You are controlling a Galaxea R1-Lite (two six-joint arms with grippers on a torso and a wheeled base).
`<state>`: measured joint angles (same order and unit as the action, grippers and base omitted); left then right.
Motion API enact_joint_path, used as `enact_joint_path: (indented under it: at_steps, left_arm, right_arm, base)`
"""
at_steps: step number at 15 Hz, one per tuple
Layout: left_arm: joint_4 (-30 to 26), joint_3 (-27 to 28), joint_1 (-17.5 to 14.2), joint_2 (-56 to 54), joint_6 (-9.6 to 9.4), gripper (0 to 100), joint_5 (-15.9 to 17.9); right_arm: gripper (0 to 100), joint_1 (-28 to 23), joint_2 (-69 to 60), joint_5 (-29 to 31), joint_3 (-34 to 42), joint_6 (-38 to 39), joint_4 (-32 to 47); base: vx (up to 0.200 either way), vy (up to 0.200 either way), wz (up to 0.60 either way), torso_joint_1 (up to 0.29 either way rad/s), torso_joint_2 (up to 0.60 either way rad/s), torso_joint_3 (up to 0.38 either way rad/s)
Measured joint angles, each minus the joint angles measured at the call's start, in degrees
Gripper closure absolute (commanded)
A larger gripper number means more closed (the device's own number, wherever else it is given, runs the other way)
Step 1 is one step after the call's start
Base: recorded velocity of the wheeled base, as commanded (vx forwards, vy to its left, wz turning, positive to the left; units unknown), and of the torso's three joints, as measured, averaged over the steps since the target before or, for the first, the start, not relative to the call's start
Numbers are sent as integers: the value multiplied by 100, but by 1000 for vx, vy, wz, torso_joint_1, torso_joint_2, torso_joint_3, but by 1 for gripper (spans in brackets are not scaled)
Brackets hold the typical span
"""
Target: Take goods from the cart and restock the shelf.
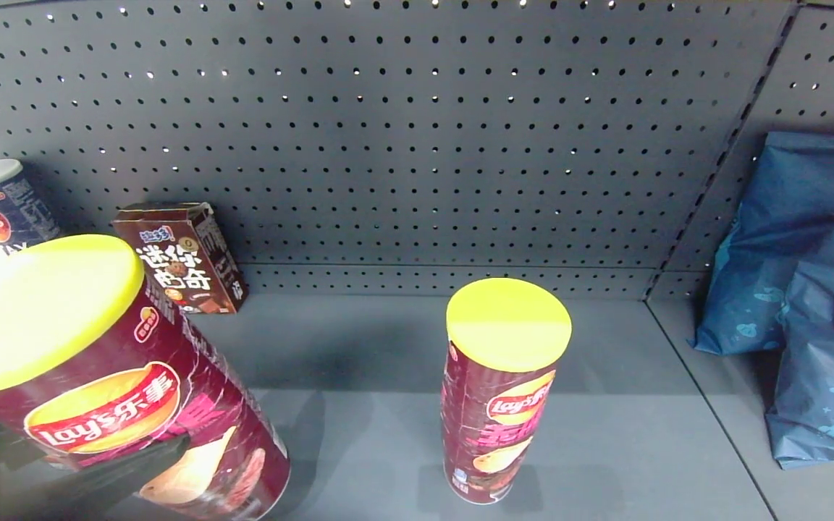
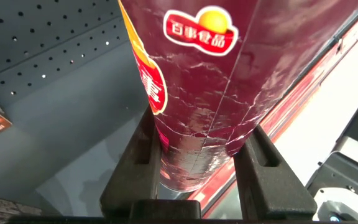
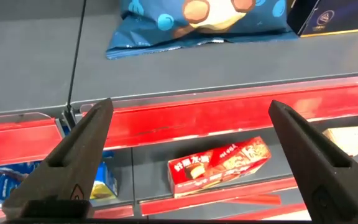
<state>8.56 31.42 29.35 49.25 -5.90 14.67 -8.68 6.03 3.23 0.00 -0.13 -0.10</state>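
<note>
The dark grey perforated metal back panel takes up most of my head view, and below it runs the flat grey metal shelf. At the shelf's right side, past a divider line, two crinkled dark blue snack bags lean against each other and the back wall. Nearest my camera, at the front left, is the maroon cylindrical chip can with a yellow-green plastic lid. It is tilted with its lid toward me, and the left gripper pinches it low on the body, one black finger on each side. In the left wrist view the can rises straight out of that grip. I cannot tell whether its base touches the shelf. A second maroon chip can with the same yellow-green lid stands upright near the middle of the shelf, well apart from the held one. A brown cardboard cookie box stands at the back left against the panel, and a dark blue chip can with a white lid stands just to its left. My right gripper is spread wide with nothing between its fingers, facing a red shelf-edge rail. A small red snack box lies on the tier beneath that rail.
</note>
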Motion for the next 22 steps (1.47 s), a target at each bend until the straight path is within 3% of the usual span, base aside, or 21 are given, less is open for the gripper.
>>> enact_joint_path:
  at_steps: [7, 13, 19, 22]
  left_arm:
    - [2, 108, 35, 155, -15, 100, 27]
    - [35, 518, -124, 621, 22, 100, 17]
    - [827, 857, -295, 1453, -15, 100, 57]
    - [1007, 931, -23, 1792, -1, 100, 310]
  right_arm:
    - [0, 130, -20, 0, -5, -2, 12]
    - [0, 146, -17, 2, 0, -2, 10]
    - [0, 146, -13, 0, 0, -2, 10]
    - [0, 149, -13, 0, 0, -2, 10]
  base:
    - [0, 0, 0, 0, 0, 0]
    - [0, 0, 0, 0, 0, 0]
    - [0, 0, 0, 0, 0, 0]
    - [0, 0, 0, 0, 0, 0]
